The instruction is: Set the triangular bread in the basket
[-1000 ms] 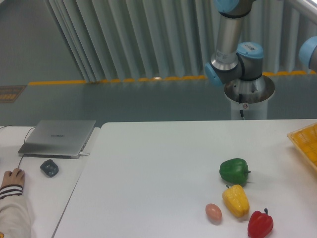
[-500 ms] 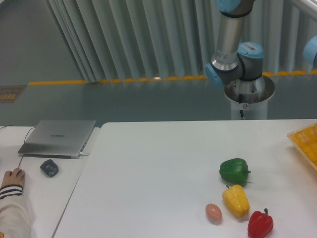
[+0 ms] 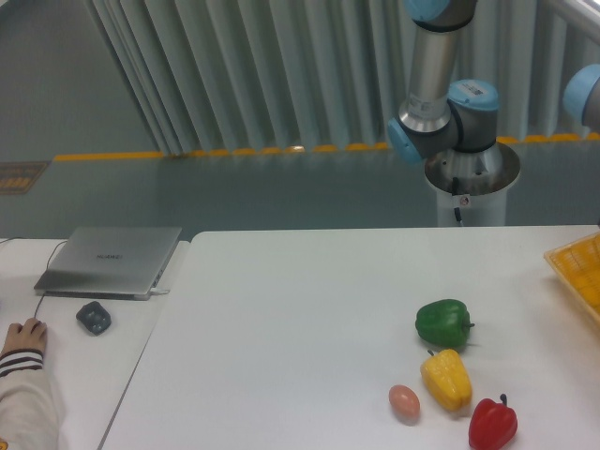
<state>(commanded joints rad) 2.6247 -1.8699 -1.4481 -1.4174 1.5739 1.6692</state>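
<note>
The basket (image 3: 577,272) is a yellow-orange latticed tray at the table's right edge, mostly cut off by the frame. The triangular bread is out of view. Only the arm's grey column and blue joints (image 3: 441,122) show behind the table at upper right; another blue joint (image 3: 586,94) sits at the right edge. The gripper itself is outside the frame.
A green pepper (image 3: 443,323), a yellow pepper (image 3: 446,379), a red pepper (image 3: 493,424) and an egg (image 3: 404,402) cluster at the table's front right. On the left side table are a laptop (image 3: 111,260), a dark mouse-like object (image 3: 94,317) and a person's hand (image 3: 22,335).
The blue joint at the right edge has shifted slightly; nothing on the table has moved.
</note>
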